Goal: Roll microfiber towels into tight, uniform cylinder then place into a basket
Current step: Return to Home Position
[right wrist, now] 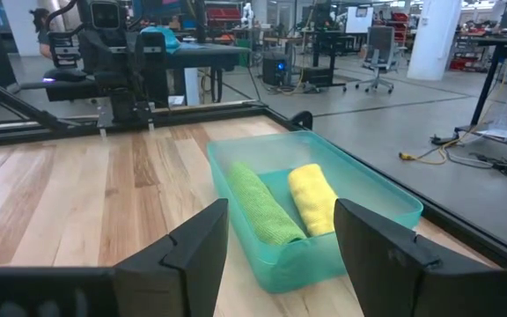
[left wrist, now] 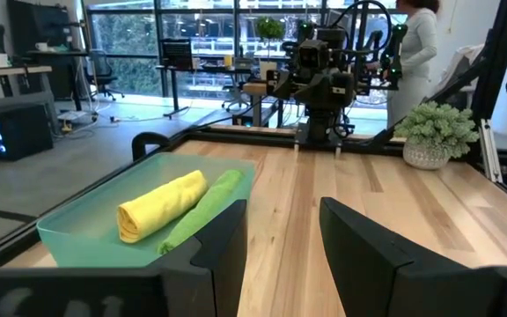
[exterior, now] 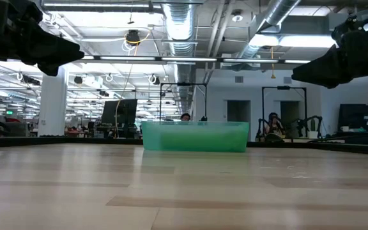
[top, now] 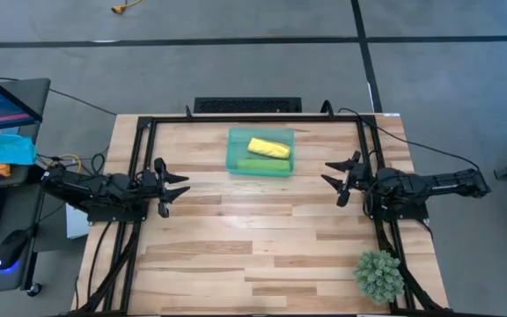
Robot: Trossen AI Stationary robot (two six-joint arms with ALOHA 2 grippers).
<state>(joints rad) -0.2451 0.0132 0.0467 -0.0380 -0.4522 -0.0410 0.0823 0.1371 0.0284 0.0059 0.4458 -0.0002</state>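
The teal basket stands on the table at the far middle. Inside it lie two rolled towels side by side: the yellow roll on the far side and the lime green roll on the near side, both resting on the basket's floor. The same rolls show in the wrist views as yellow and green. My left gripper waits open above the table's left edge. My right gripper waits open above the right edge. Both hold nothing.
A small potted plant stands at the table's near right corner. The black frame rails run along the far, left and right sides. A person stands beyond the table's right side. Bare wood lies between the grippers.
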